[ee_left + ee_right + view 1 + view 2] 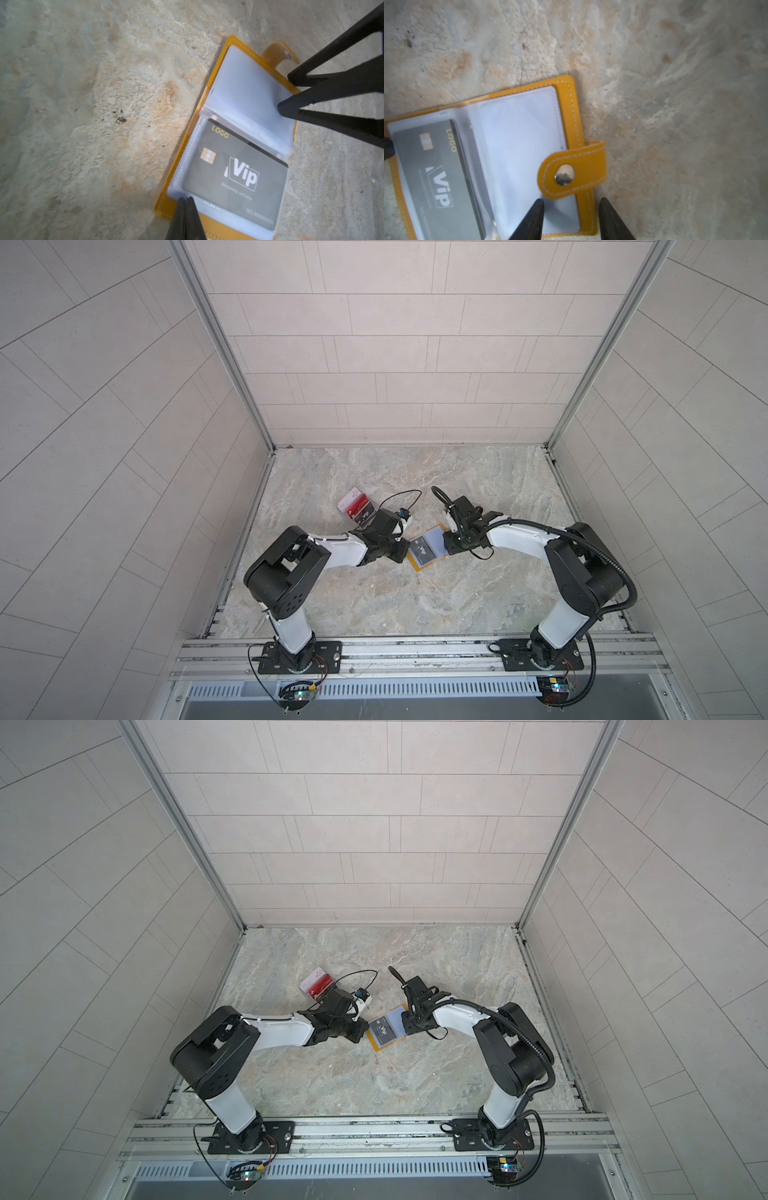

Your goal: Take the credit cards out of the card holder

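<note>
In a top view the sleeved Vip card (424, 551) lies at 3 o'clock of the nearer, pressed-together left gripper (185, 199); the spread right gripper (571, 200) straddles the card holder's (572, 108) far edge.

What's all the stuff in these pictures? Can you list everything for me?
card holder: one, mustard yellow, lying open mid-table
grey Vip card: one, grey, inside the holder's clear sleeve
loose cards: at least three, whitish, red and dark, overlapping on the table by the left wrist
table: one, marbled beige-grey
left arm, right arm: two, black and white
left claw: black, shut, tip at the sleeve's edge
right claw: black, open, astride the holder's tab-side edge
</note>
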Controlling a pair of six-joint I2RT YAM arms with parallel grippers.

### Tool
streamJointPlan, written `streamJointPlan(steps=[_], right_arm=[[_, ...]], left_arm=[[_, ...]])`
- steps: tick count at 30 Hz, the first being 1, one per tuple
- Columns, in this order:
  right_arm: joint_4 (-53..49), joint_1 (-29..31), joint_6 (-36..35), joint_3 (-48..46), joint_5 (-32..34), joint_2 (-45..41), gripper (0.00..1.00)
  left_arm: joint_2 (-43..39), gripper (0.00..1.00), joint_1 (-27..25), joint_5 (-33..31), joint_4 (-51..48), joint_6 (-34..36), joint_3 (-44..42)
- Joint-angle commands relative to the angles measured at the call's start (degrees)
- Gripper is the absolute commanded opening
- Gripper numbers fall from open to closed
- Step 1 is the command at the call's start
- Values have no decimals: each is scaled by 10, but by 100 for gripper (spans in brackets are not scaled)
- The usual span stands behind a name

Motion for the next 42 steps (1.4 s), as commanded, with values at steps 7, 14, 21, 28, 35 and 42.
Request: streamJointPlan(steps=[7,14,21,28,35,42], right_arm=[[-8,-4,12,-27,-64,-12,37],[-28,7,21,-49,-81,-35,34],[-53,30,28,-71,-82,-64,33],[-50,51,49,-83,-71,-71,30],[-117,68,45,-43,58,-116,31],[-118,68,36,-3,22,-138,34]], left_arm=[[17,0,-2,-16,-61,19,12],[24,0,-2,-20,-67,24,20],[27,0,-1,-23,-73,31,27],[29,1,-2,-20,-68,31,28],[11,8,-1,-21,-75,30,35],[-17,10,0,-9,-98,34,58]])
